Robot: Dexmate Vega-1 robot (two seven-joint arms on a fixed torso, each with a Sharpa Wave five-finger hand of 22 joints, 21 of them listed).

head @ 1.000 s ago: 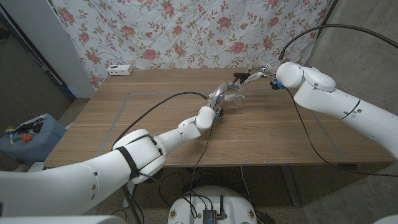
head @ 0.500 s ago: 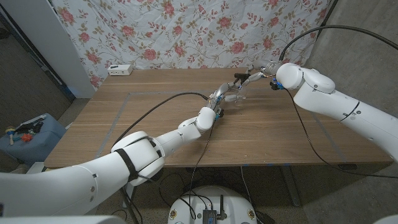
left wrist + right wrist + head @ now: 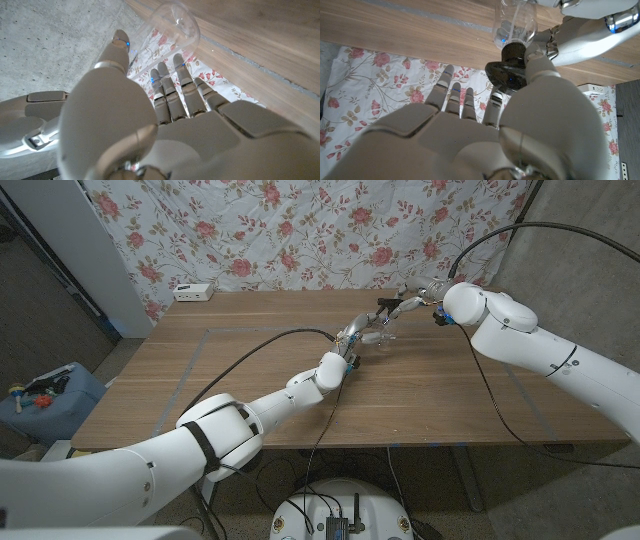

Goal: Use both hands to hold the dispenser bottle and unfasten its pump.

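Gripping the clear plastic bottle (image 3: 372, 337) around its rounded body, the left hand (image 3: 352, 338) is holding it up over the far middle of the wooden surface (image 3: 250, 380), within the taped outline there. In the left wrist view the hand's (image 3: 165, 125) smooth white fingers (image 3: 172, 92) are curling around the see-through bottle (image 3: 172, 30), whose glossy curved wall is catching the light. The right hand (image 3: 408, 304) is meeting the bottle from the other side, pinching the black pump (image 3: 385, 304) at its top. In the right wrist view the thumb of this hand (image 3: 485, 135) is pressing on the dark round collar of the pump (image 3: 507, 70), with the ribbed transparent bottle (image 3: 516, 27) beyond it and the other fingers (image 3: 452, 97) spread straight. A floral cloth (image 3: 300, 235) is hanging behind the surface, and a small white box (image 3: 193, 292) is sitting at the surface's far edge, well apart from the bottle.
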